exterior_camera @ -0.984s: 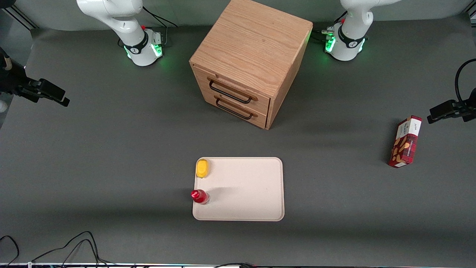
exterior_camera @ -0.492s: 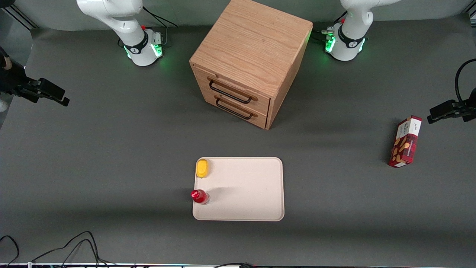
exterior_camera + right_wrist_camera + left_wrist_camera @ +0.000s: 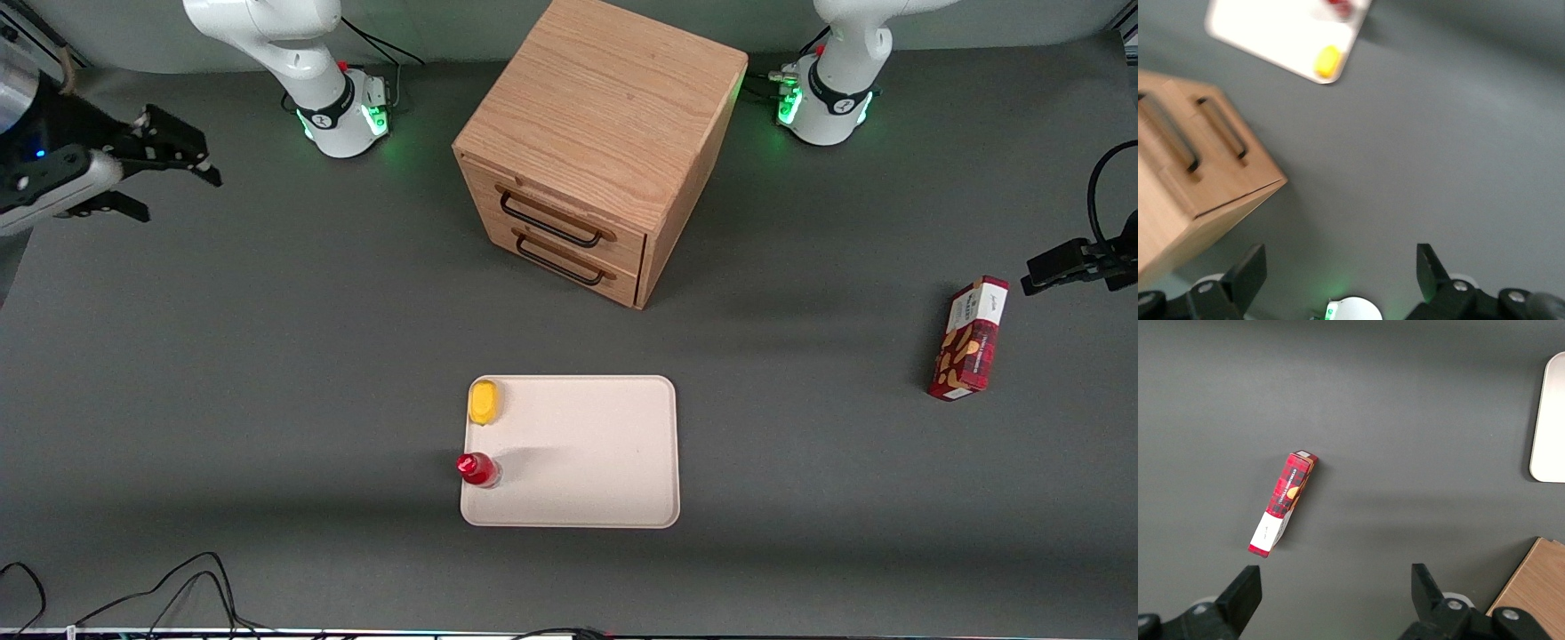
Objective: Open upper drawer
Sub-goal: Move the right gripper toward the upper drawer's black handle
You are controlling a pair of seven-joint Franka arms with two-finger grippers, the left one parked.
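Upper drawer (image 3: pixel 553 216) of light oak cabinet (image 3: pixel 605 133), shut flush.
Spread-fingered black gripper (image 3: pixel 164 164) well apart, bare grey tabletop (image 3: pixel 311 311) between.

The front view looks steeply down from high above the table (image 3: pixel 267 356). The right wrist view looks down past the gripper (image 3: pixel 1341 270), fingers spread, sharing the cabinet (image 3: pixel 1185 173) at its 9 o'clock and the tray (image 3: pixel 1278 33).

No lettering can be read anywhere; the red box (image 3: pixel 969 339), lying well away from the gripper (image 3: pixel 169 173) toward the parked arm's end of the table, carries print too small to make out.
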